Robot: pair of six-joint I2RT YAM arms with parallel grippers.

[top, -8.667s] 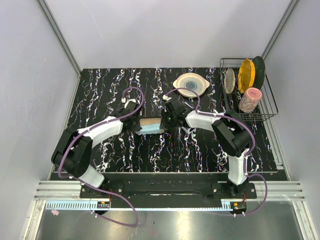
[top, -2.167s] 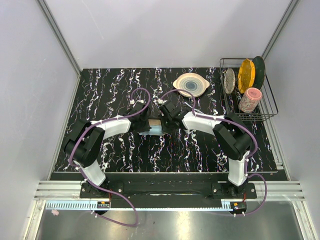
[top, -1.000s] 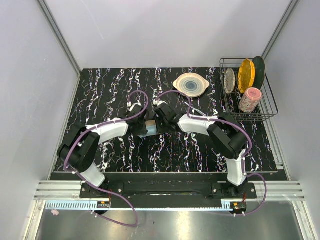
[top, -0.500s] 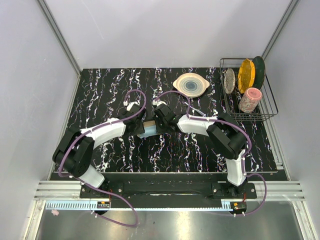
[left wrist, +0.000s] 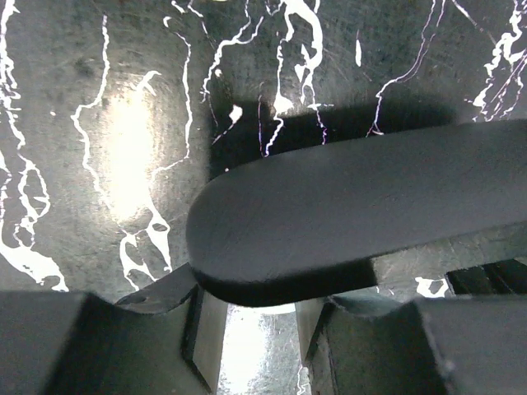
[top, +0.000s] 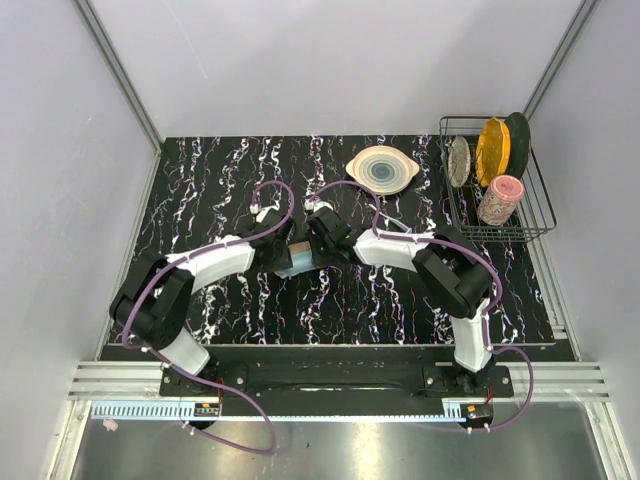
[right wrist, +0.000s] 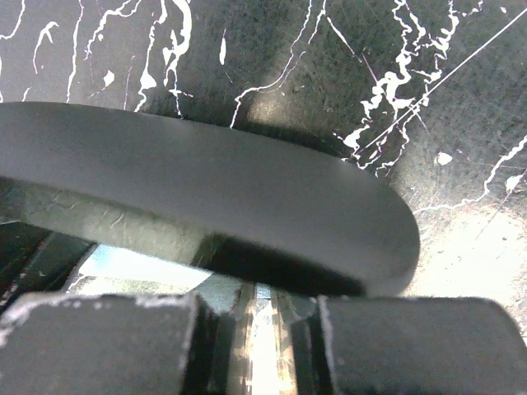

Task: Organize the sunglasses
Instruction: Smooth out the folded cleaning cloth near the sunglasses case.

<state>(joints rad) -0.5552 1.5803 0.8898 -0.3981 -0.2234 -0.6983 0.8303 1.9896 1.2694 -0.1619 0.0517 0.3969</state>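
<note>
**A:** Where do we find the sunglasses?

**B:** We cannot make them out in any view. From above, the left gripper (top: 280, 250) and the right gripper (top: 320, 246) meet at mid-table over the black case (top: 299, 256). Between them they hide most of it, so we cannot tell where the glasses lie relative to either gripper.

**A:** How do we read the left gripper?

**B:** In its wrist view the jaws stand apart. There is a bright gap between the blocky dark fingers (left wrist: 148, 346), and nothing sits in it. The case's lid (left wrist: 354, 206) runs just beyond the fingertips. It is a long, smooth, matte black slab with a rounded end, and it throws a hard shadow on the table (left wrist: 99, 148).

**A:** And the right one?

**B:** We see its jaws drawn close on a thin pale edge of the case, pinched in the narrow slot between the scuffed fingers (right wrist: 403, 346). The lid curves across just above them. Under the lid, at the left, a strip of light blue cloth (right wrist: 123, 259) shows, soft and flat.

**A:** And the surface?

**B:** We see glossy black marbling with thin white and lilac veins, and patches of glare beside the case.
</note>
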